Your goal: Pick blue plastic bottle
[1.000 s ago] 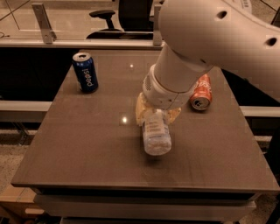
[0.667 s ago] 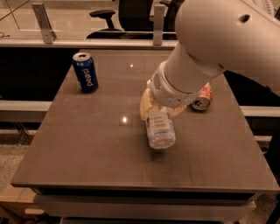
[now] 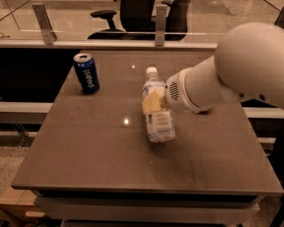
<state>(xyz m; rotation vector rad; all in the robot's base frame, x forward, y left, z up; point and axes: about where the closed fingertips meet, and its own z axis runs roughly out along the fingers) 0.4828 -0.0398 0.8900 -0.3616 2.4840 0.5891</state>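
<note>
**Camera view: gripper closed across the bottle at mid-table**

Camera view, single frame. The gripper (image 3: 156,104) sits near the table's centre, at the end of the white arm (image 3: 222,80) that enters from 3 o'clock. I see one tan finger pad (image 3: 151,102) laid across the middle of the blue plastic bottle (image 3: 160,126). The second finger is hidden behind the bottle, and I read the jaws as clamped on its body.

The bottle is tilted. Its white cap (image 3: 151,70) points toward 12 o'clock and its base toward 5 o'clock, nearer the camera. I cannot tell whether the base touches the table (image 3: 88,155) or hangs just above it.

Outward from the gripper, a dark blue Pepsi can (image 3: 86,73) stands upright at 10 o'clock, well apart from the bottle and near the table's far left corner. A small bright reflection (image 3: 126,120) lies on the tabletop at 8 o'clock, just beside the bottle. Beyond the far edge, at 12 o'clock, stands a black office chair (image 3: 128,13).
</note>
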